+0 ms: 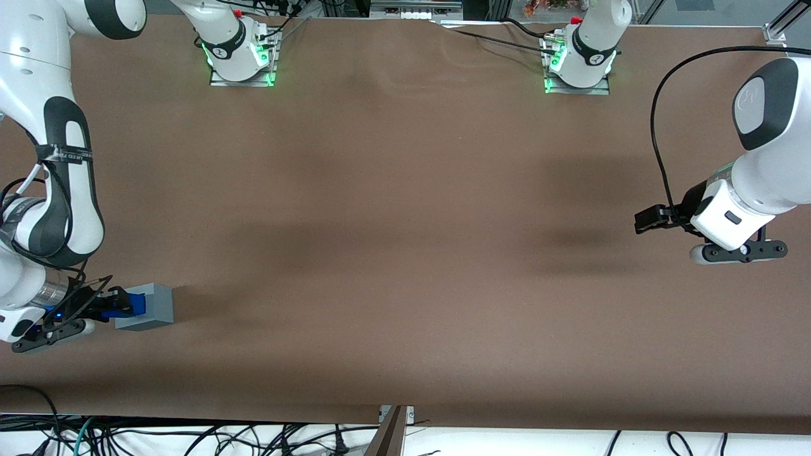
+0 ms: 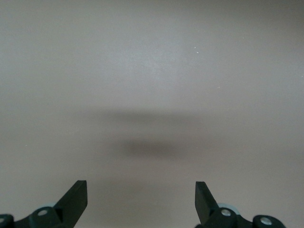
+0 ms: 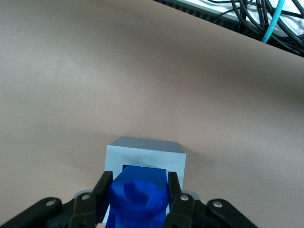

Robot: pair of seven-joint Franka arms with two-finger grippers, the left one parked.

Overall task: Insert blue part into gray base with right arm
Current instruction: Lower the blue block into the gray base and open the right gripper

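The gray base (image 1: pixel 157 309) stands on the brown table at the working arm's end, near the front edge. The right arm's gripper (image 1: pixel 120 304) is right at the base, shut on the blue part (image 1: pixel 131 303). In the right wrist view the blue part (image 3: pixel 139 199) sits between the two black fingers (image 3: pixel 104 187), with its lower end at the square recess in the top of the gray base (image 3: pixel 145 154). I cannot tell how deep it sits in the recess. The gripper (image 3: pixel 138 180) covers part of the base's top.
Two arm mounts with green lights (image 1: pixel 241 60) (image 1: pixel 578 66) stand at the table's edge farthest from the front camera. Loose cables (image 1: pixel 190 437) lie below the table's front edge and also show in the right wrist view (image 3: pixel 251 16).
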